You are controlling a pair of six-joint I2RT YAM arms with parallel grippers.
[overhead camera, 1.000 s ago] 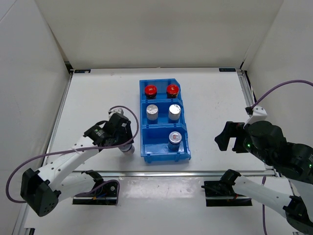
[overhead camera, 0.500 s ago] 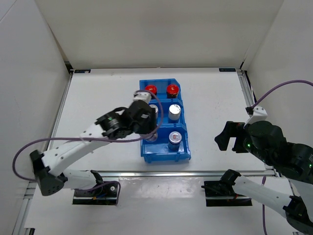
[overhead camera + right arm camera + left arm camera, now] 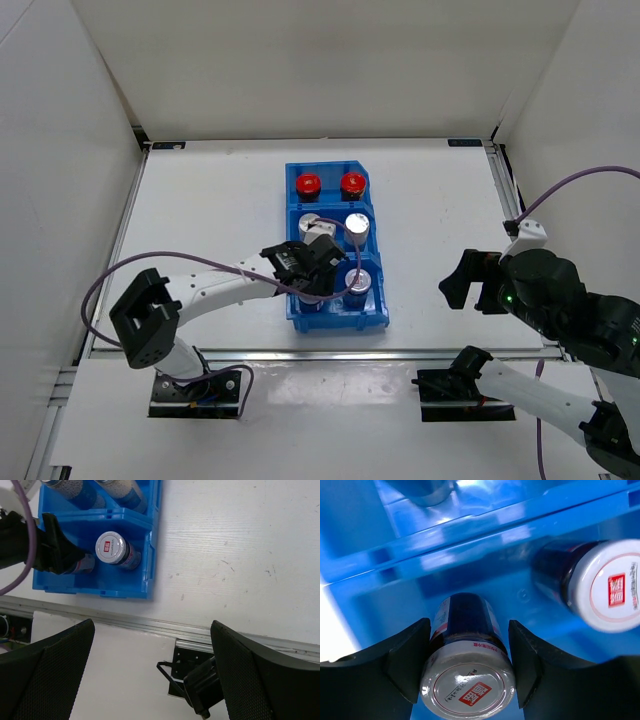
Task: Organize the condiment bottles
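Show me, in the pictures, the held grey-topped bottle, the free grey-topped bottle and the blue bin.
held grey-topped bottle (image 3: 468, 686): left wrist view, middle of its cap.
free grey-topped bottle (image 3: 111, 545): right wrist view, middle of its cap.
blue bin (image 3: 365, 321): top external view, its near wall.

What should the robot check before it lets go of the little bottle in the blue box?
1. Is the left gripper shut on the held bottle: ok.
2. Is the held bottle inside the nearest compartment of the bin: ok.
3. Is there a gap to the neighbour bottle: ok.
4. Is its base resting on the bin floor: cannot tell.
5. Is the right gripper open, away from the bin: ok.
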